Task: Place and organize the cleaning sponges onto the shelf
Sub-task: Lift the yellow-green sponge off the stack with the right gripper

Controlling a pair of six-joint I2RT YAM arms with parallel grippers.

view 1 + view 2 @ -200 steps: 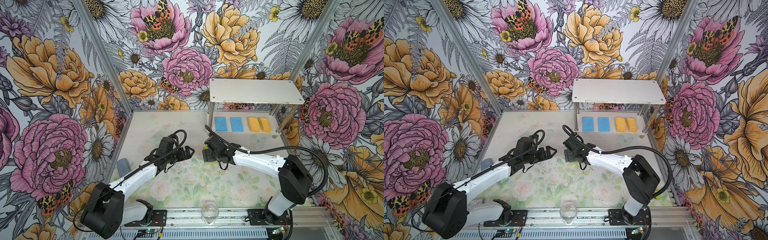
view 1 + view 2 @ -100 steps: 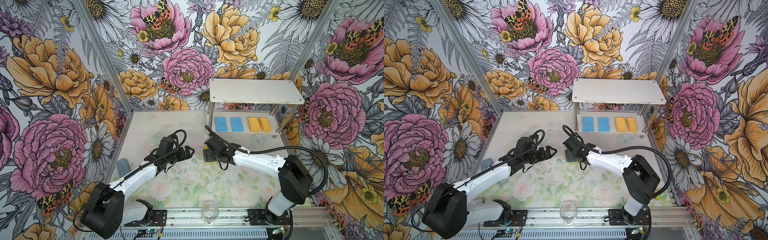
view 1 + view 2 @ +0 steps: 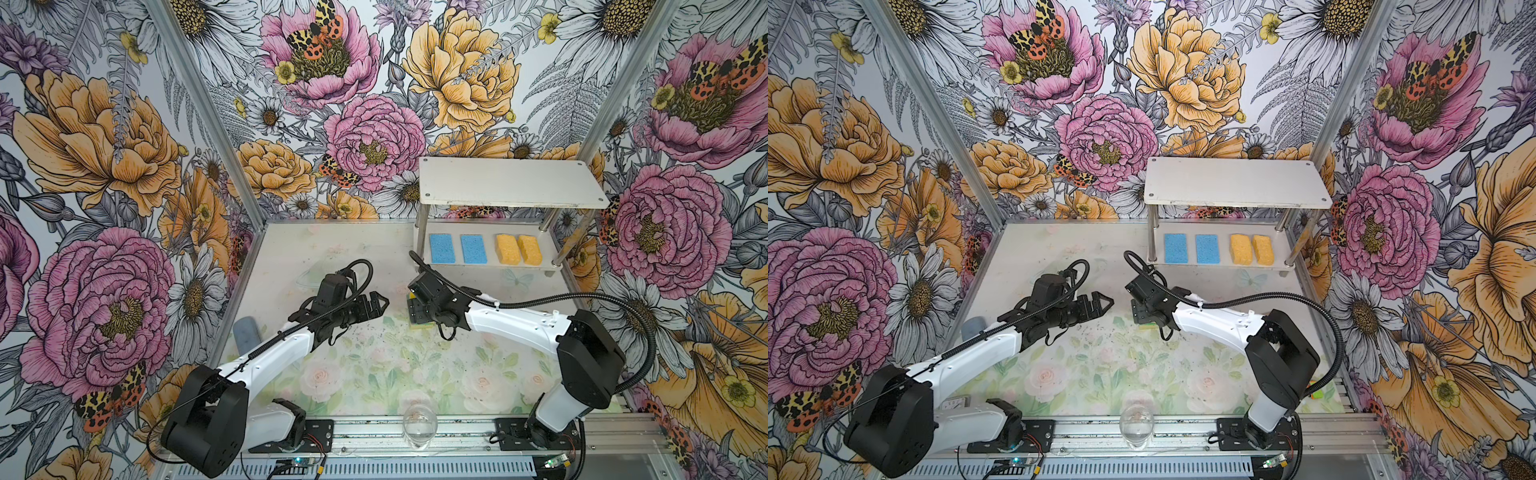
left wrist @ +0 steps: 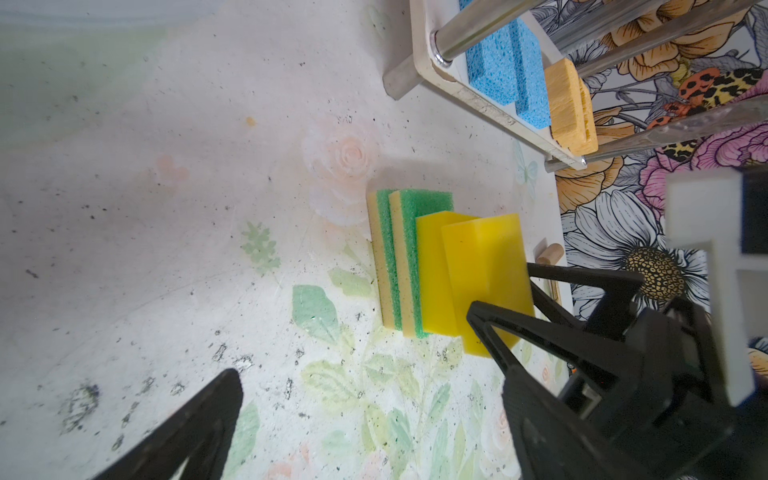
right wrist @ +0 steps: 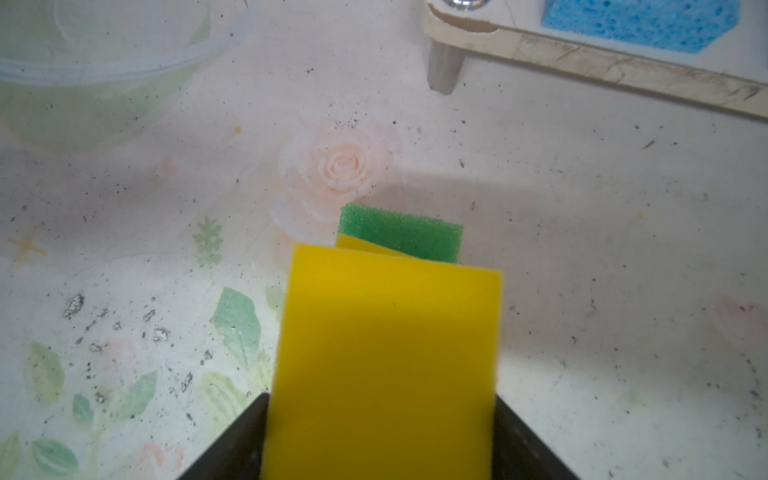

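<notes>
- Right wrist view is mostly one thick yellow sponge (image 5: pixel 386 332), standing on edge between the two black fingers (image 5: pixel 245 449) of my right claw (image 4: pixel 498 286). Each finger lies against a side of it, so I read that claw as pinching this sponge.
- From the left wrist camera I see that sponge sitting slightly skewed against its neighbour. Its lower edge looks to be down on the floral mat (image 4: pixel 166 249).
- Touching it is the second thick yellow sponge (image 4: pixel 430 270). Beyond that come the two green-topped sponges (image 4: pixel 415 232).
- All four stand on edge, packed in one short row about mid-table, nearer to me than the shelf and to its left.
- In both top views the shelf (image 3: pixel 511 183) stands at the far right of the table.
- Its lower board carries two blue sponges (image 3: pixel 442 248) on the left, lying flat with a gap between them. Two orange-yellow sponges (image 3: pixel 508 249) lie on the right, side by side and touching.
- My left claw (image 3: pixel 376 305) hangs just left of the row, apart from it, with its fingers spread wide.
- At the left edge of the mat I see a grey-blue cylinder (image 3: pixel 246 332), and a clear glass (image 3: pixel 419 430) stands at the near edge, about midway between the two arm bases.
</notes>
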